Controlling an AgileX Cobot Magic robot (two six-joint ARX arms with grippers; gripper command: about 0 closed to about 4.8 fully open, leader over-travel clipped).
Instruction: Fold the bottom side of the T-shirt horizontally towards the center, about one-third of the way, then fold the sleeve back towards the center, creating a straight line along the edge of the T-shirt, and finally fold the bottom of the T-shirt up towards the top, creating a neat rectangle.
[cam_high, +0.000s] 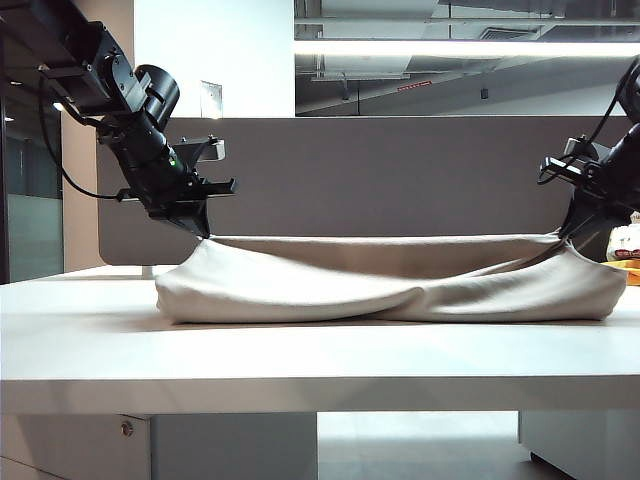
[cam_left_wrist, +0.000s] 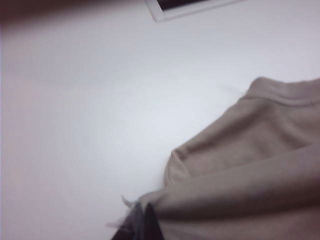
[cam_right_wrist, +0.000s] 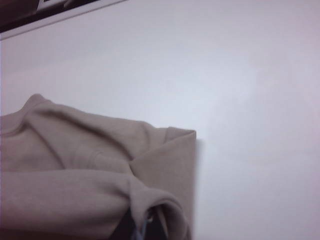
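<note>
Soft beige T-shirt (cam_high: 400, 285) sits on the smooth white table (cam_high: 300, 350), bunched into a long puffy roll. The left gripper (cam_high: 200, 222) and right gripper (cam_high: 568, 232) are each clamped tight on an end of the fabric, lifting one layer into a taut, slightly sagging band above the heap.

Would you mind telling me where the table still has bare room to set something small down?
The front strip of the table, between its near edge and the T-shirt, is bare, as is the left end. The back is bare too, while left gripper and right gripper hold the shirt's raised edge.
</note>
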